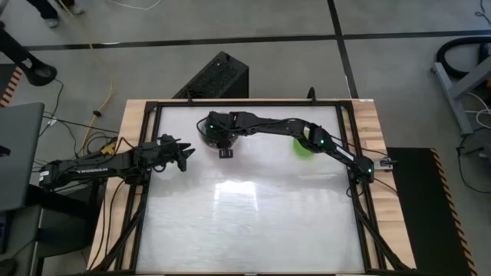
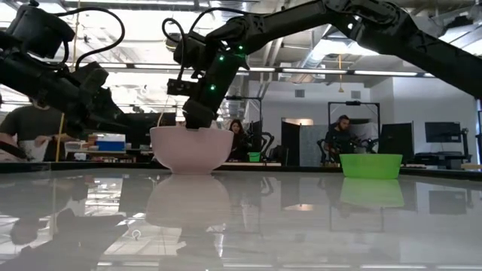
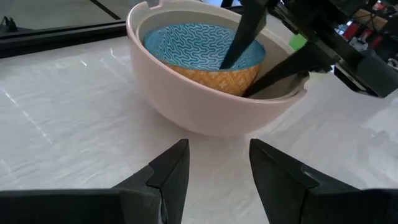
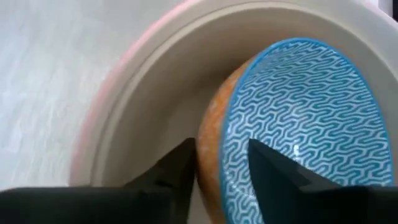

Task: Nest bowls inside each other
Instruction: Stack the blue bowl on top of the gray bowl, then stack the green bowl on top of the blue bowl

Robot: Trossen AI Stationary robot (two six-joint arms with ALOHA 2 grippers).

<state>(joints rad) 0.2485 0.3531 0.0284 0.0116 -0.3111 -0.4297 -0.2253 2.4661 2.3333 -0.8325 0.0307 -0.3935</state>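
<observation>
At the table's far middle stands a pale pink bowl [image 3: 205,112] [image 2: 190,150] with a grey-beige bowl [image 3: 180,14] nested in it. Inside those lies a blue-patterned bowl [image 3: 186,43] [image 4: 298,124] with an orange outside, a little tilted. My right gripper [image 3: 237,78] [image 1: 220,136] reaches down into the stack, open, one finger inside the blue bowl and one outside its wall. A small green bowl [image 2: 370,165] [image 1: 304,146] stands on the table to the right, partly under the right arm. My left gripper [image 3: 217,168] [image 1: 184,156] waits open at the table's left side, pointing at the stack. My right gripper comes slanting down from above, its fingers standing either side of the blue bowl's rim [image 4: 231,134] on the side toward the right arm. The bowl rests in the grey-beige bowl. I cannot tell whether either finger touches the wall.
A black frame [image 1: 153,107] runs round the white tabletop, whose near half [image 1: 245,222] is bare. Beyond the far edge a black box [image 1: 217,77] stands on the floor. People [image 2: 343,135] sit at desks in the room behind.
</observation>
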